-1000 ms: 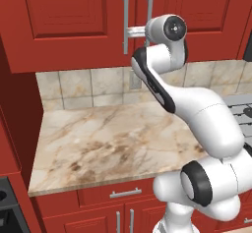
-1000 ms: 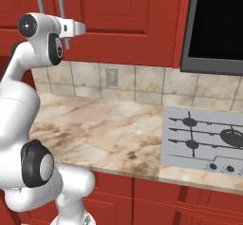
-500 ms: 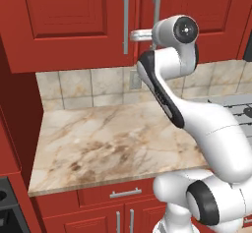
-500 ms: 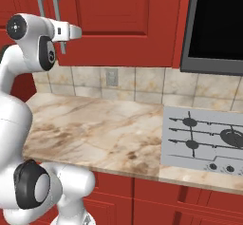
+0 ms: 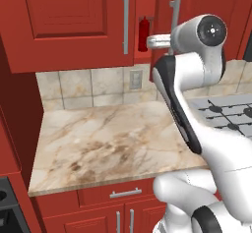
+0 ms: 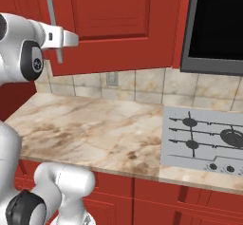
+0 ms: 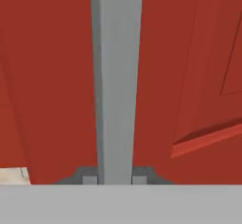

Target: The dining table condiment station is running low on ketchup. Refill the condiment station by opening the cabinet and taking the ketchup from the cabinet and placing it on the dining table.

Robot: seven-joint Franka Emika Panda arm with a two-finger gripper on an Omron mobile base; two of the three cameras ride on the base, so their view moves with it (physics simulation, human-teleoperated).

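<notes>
The hand (image 7: 115,178) is clamped shut on the right door's silver bar handle (image 5: 174,18), which runs up the middle of the hand view. In the left base view the cabinet (image 5: 74,25) stands partly open, and the ketchup (image 5: 143,34) shows upright in the gap at upper centre, above the marble surface (image 5: 113,143).
</notes>
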